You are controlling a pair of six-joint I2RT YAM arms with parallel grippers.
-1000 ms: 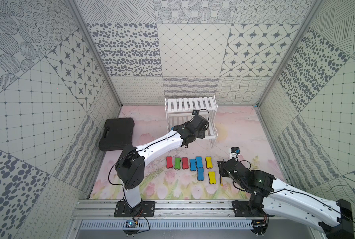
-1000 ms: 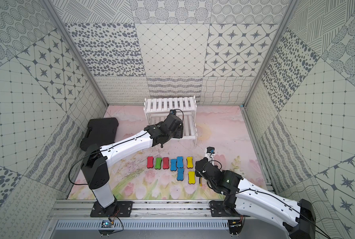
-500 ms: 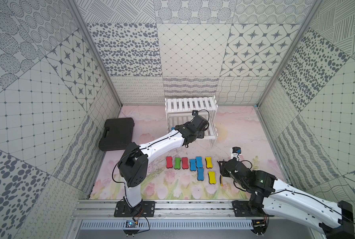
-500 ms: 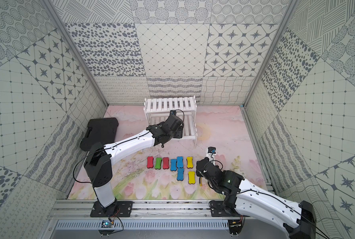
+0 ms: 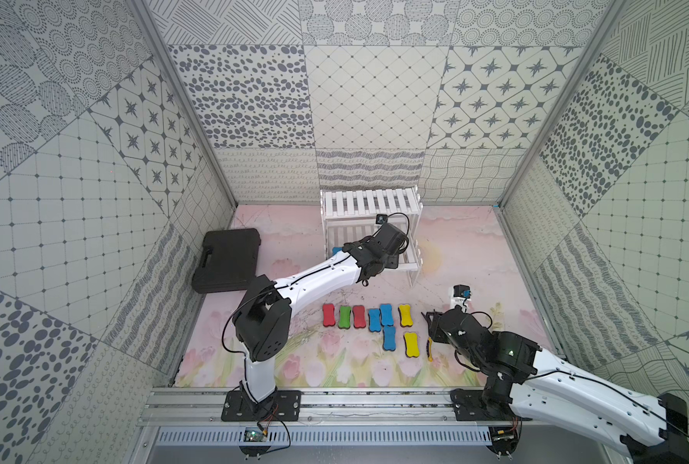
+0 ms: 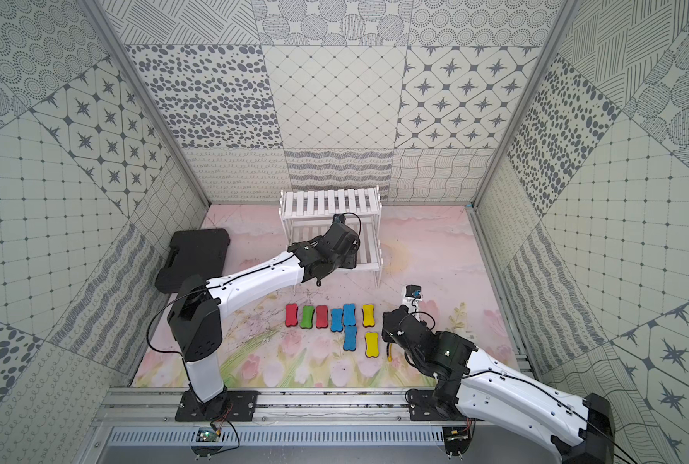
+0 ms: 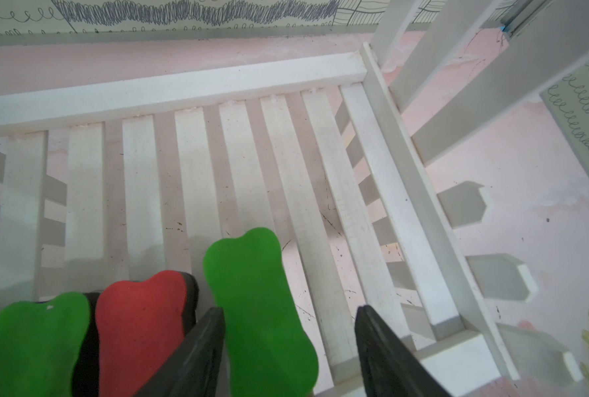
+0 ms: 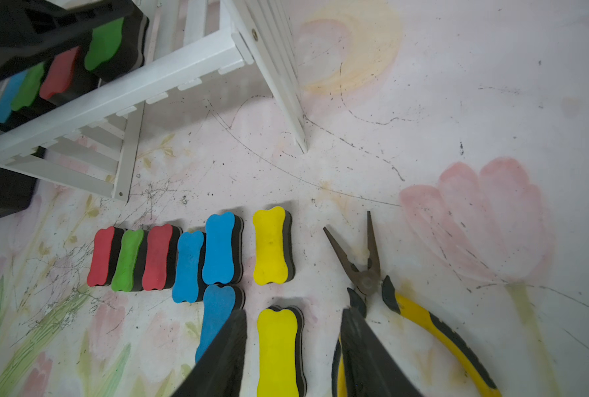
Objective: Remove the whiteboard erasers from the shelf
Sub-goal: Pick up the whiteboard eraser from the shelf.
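Four whiteboard erasers point(image 8: 59, 74) sit on the lower tier of the shelf point(image 8: 169, 70): two green, one red, one blue. The left gripper point(image 7: 287, 309) straddles the end green eraser point(image 7: 258, 309), fingers apart, one touching its side. Eight more erasers point(image 8: 219, 247) lie in front of the shelf: three blue, two red, two yellow, one green. The right gripper point(image 8: 293, 311) hovers there, fingers apart, above a yellow eraser point(image 8: 277, 343).

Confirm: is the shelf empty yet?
Not empty: shelf lower tier holds four erasers, blue, green, red, green; end green one sits inside the open left pincer.
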